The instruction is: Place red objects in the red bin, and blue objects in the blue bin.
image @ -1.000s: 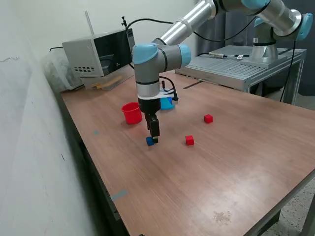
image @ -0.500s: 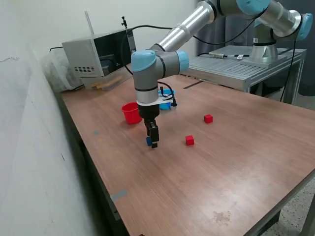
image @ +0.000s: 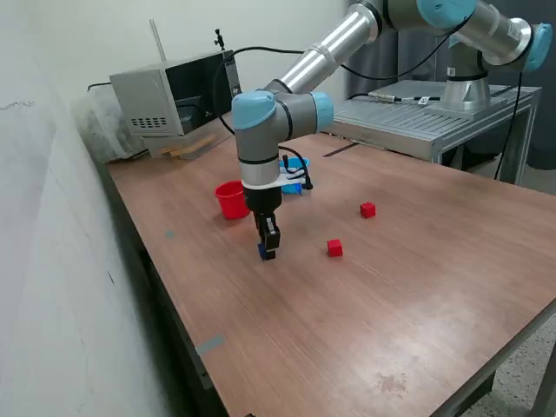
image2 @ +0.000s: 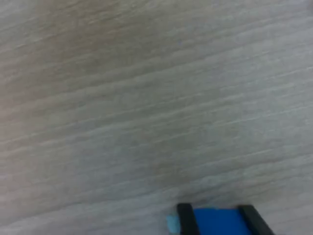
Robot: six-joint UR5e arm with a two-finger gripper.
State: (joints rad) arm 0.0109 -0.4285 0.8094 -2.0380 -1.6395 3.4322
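Wooden surface (image: 417, 287) carries all task items. UR5e arm (image: 261, 130) reaches down over the half of the surface toward the wall-side edge. Red cup (image: 231, 199) stands upright near that edge; light-blue cup (image: 295, 176) sits just beyond the arm's wrist, mostly hidden by it. Jaws (image: 268, 252) are down at the surface, closed onto a dark-blue cube (image: 263, 251); wrist view shows the same blue cube (image2: 215, 223) held between two black fingers (image2: 185, 219), each touching a side face. Two red cubes lie apart toward mid-surface: one (image: 334, 248) nearer the jaws, the other (image: 367, 209) farther back. Second blue cube not seen.
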